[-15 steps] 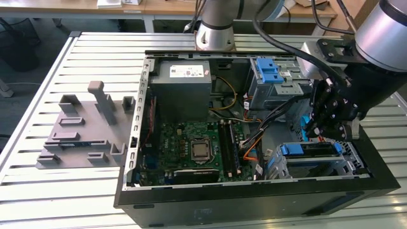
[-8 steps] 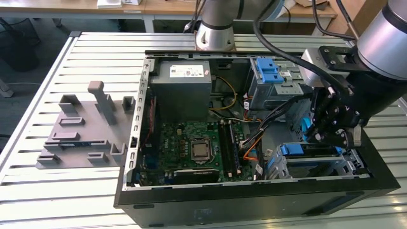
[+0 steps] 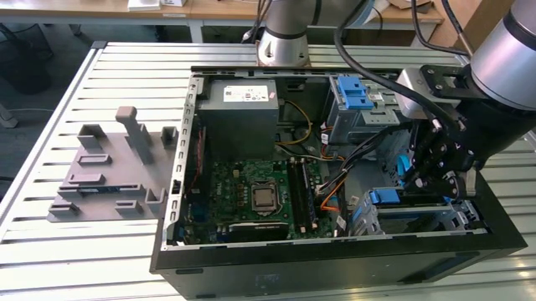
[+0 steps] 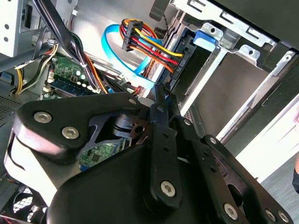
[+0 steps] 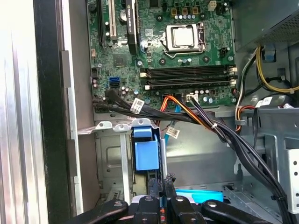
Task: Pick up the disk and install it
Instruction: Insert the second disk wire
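Inside the open black computer case [image 3: 335, 276] on the slatted metal table [image 3: 50, 251], my black pincer [image 3: 421, 185] hangs over the silver metal drive cage [image 3: 462, 216] at the exterior view's right, near corner. In both wrist views my fingertips [image 5: 154, 185] are drawn together, and I see nothing clamped between them. The disk shows as a strip of blue plastic carrier frame [image 5: 201, 195] lying in the cage just beside my fingertips; I cannot tell whether I touch it. A blue plastic latch [image 5: 147, 154] stands on the cage's edge close by. The green motherboard [image 3: 251, 194] lies towards the exterior view's left of the cage, with a grey metal power-supply box [image 3: 243, 106] beyond it. A grey plastic fixture [image 3: 109, 175] rests on the table, right beside the case.
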Robot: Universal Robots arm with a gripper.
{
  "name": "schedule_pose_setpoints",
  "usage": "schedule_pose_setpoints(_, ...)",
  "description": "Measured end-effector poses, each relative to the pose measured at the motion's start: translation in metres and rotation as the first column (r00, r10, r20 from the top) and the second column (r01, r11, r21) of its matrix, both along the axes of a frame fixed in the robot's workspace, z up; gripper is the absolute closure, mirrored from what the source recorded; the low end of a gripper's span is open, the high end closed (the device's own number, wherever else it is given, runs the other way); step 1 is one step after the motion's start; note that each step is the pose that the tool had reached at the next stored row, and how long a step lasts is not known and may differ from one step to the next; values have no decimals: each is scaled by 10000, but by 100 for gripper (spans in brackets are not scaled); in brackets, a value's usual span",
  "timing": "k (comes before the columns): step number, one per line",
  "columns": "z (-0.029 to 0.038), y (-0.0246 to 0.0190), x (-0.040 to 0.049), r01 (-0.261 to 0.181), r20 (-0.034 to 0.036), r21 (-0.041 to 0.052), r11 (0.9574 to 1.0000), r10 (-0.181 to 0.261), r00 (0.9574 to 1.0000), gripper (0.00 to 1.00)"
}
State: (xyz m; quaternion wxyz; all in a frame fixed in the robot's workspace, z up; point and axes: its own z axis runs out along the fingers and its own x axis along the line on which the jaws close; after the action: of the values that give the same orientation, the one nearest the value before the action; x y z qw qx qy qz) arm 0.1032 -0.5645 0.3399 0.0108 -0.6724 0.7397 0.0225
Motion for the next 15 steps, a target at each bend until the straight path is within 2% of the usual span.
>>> schedule_pose_setpoints(15,-36,-15,40,4,0,1,10000,-4,10000,84)
